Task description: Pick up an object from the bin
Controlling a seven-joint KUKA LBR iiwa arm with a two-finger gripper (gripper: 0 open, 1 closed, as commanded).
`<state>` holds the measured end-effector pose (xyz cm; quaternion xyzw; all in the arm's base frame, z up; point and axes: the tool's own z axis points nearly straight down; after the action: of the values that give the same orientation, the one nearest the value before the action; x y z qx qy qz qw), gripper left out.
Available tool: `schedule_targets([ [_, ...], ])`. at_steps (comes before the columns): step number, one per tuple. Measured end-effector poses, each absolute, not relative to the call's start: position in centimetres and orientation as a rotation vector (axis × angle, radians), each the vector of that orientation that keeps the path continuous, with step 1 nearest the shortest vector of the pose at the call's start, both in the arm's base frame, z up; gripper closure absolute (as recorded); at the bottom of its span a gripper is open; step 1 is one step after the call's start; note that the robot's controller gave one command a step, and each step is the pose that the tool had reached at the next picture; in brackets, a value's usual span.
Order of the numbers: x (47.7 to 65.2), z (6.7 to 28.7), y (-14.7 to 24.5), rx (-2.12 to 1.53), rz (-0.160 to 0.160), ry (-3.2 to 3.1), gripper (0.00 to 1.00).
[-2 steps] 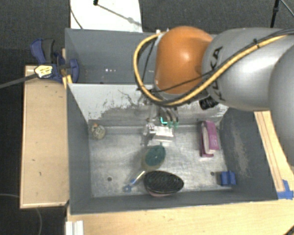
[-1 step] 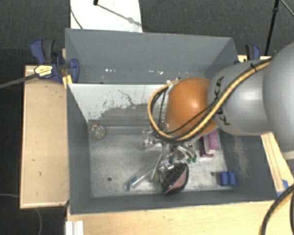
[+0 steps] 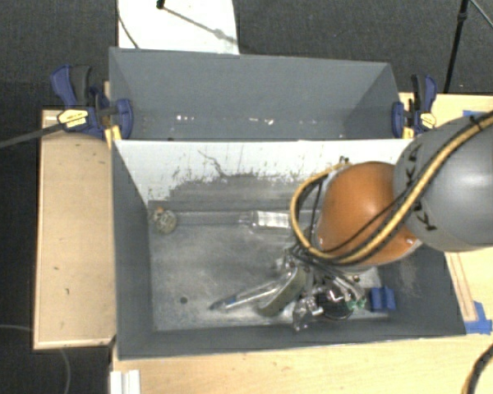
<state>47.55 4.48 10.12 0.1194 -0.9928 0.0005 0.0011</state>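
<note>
Low at bin front, gripper over grey elongated tool; grip state can't tell; risk: thin tool slips or drags, nudging nearby blue block

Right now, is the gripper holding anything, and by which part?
Cannot be told. The gripper is low at the bin's front, over one end of a long grey-olive utensil, but no clear hold shows.

My gripper hangs low at the grey metal bin's front edge, between a small blue block and a slim silvery piece.
</note>
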Motion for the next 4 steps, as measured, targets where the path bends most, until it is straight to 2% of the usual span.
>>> schedule_targets([
  [1, 48.1, 10.0, 4.6, 0.462, -0.001, -3.113, 0.00],
  [2, 48.9, 7.2, 5.4, 0.472, -0.002, -3.115, 0.00],
  [3, 49.0, 7.3, 5.4, 0.466, -0.002, -3.112, 0.00],
  [4, 49.4, 7.5, 5.5, 0.463, -0.003, -3.123, 1.00],
])
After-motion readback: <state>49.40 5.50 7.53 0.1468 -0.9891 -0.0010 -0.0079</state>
